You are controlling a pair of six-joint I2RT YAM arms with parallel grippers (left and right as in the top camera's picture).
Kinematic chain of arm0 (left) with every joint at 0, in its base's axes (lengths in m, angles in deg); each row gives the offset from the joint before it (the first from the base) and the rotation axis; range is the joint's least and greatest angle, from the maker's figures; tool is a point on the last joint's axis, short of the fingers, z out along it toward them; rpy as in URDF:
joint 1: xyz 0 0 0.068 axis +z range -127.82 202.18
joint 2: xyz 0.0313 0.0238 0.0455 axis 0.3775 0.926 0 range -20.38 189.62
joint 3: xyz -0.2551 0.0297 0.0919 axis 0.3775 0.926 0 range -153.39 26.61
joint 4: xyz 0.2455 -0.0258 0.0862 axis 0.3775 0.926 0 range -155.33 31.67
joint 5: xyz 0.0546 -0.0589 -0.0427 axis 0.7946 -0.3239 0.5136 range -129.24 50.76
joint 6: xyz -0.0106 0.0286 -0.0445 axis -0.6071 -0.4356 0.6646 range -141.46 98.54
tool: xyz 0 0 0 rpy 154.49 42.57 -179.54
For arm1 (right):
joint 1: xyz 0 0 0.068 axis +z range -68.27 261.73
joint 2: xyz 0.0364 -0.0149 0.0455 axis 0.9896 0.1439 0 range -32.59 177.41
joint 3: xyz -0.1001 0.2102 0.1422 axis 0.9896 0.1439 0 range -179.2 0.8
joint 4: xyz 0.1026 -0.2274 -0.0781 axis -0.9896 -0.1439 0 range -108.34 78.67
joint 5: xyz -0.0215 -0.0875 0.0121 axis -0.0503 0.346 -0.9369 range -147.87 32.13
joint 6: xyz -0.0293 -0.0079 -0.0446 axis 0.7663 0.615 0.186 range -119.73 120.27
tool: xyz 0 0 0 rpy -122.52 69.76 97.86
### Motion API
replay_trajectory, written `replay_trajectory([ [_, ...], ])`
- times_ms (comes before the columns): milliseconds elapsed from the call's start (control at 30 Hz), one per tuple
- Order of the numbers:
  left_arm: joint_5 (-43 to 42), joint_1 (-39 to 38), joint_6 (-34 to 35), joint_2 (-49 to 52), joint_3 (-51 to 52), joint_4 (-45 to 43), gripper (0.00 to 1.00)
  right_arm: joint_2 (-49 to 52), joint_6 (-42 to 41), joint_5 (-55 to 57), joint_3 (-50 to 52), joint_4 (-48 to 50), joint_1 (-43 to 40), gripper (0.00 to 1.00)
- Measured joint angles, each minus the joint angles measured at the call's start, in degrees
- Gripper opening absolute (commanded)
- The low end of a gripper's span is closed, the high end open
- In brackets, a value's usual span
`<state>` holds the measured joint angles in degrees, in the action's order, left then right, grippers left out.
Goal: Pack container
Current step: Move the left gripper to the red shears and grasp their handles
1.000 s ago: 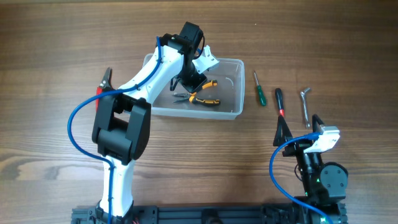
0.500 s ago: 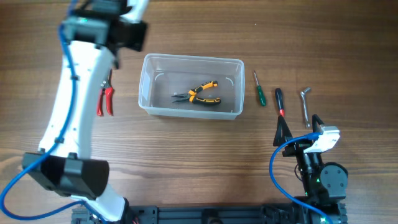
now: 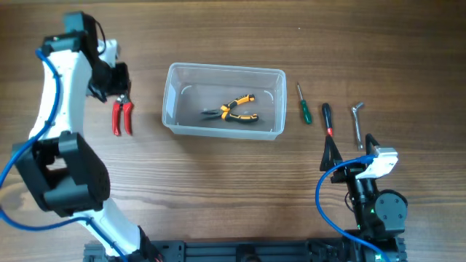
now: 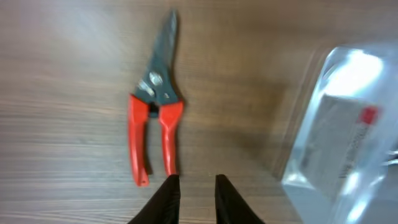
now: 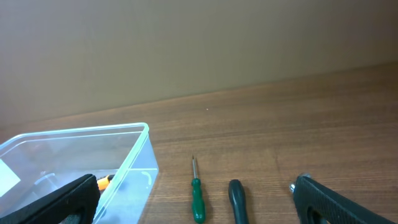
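the container (image 3: 224, 110) sits mid-table toward the far edge, orange pliers (image 3: 233, 110) inside. my left gripper (image 4: 193, 186), fingers nearly together and empty, hovers near the left edge; i should spread them, then straddle the red shears (image 4: 153, 122) squarely.

We find no text, brand, number or sign that can be read in any of the three views. The only thing that looks like a label is a pale sticker (image 4: 341, 134) with a small red mark, seen through the wall of the clear container (image 4: 348, 174) in the left wrist view, up and to the right of that arm's jaws; it is too blurred for us to make out any letters. In the right wrist view a white corner of a sticker (image 5: 7, 176) shows on the container, at the far left beside the left-hand jaw, and it looks blank.
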<state>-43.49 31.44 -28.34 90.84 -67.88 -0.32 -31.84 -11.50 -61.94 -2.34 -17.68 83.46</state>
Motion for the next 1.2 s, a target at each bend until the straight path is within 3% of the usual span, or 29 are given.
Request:
replay_trajectory([
  [600,2.5,-0.2,0.1,1.5,15.8,-13.0,0.25,0.0,0.0,0.0,0.0,0.0,0.0,1.0],
  [1200,4.9,1.3,2.3,1.5,16.5,-18.4,0.27,0.0,0.0,0.0,0.0,0.0,0.0,1.0],
])
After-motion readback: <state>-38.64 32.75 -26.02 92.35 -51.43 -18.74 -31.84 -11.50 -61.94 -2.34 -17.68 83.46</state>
